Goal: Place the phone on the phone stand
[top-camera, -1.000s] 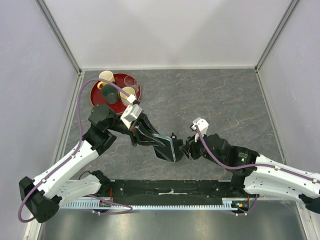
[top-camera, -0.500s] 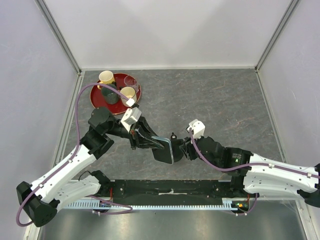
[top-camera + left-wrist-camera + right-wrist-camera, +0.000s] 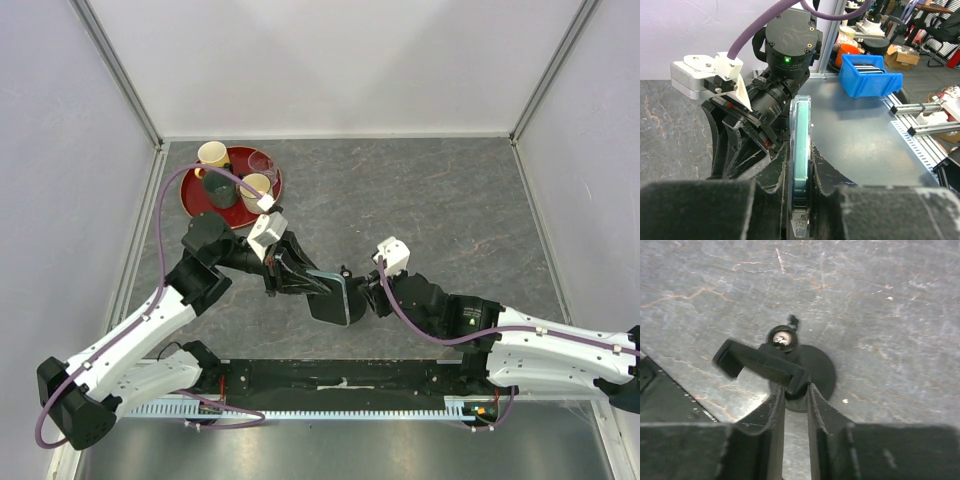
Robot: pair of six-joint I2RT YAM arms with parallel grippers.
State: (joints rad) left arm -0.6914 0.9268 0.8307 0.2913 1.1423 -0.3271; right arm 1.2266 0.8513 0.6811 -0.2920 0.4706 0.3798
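Observation:
The phone is a flat black slab with a light teal rim, held on edge well above the table. My left gripper is shut on it; in the left wrist view the phone stands edge-on between the fingers. The phone stand shows its clamp bracket, stem and round disc base on the grey table. My right gripper is closing on the bracket's right end. In the top view my right gripper and the stand sit right beside the phone.
A red tray with several cups stands at the back left. A black rail runs along the near edge. The right arm's wrist fills the space just beyond the phone in the left wrist view.
My right gripper has closed further on the bracket. My left gripper moved slightly with the phone still held.

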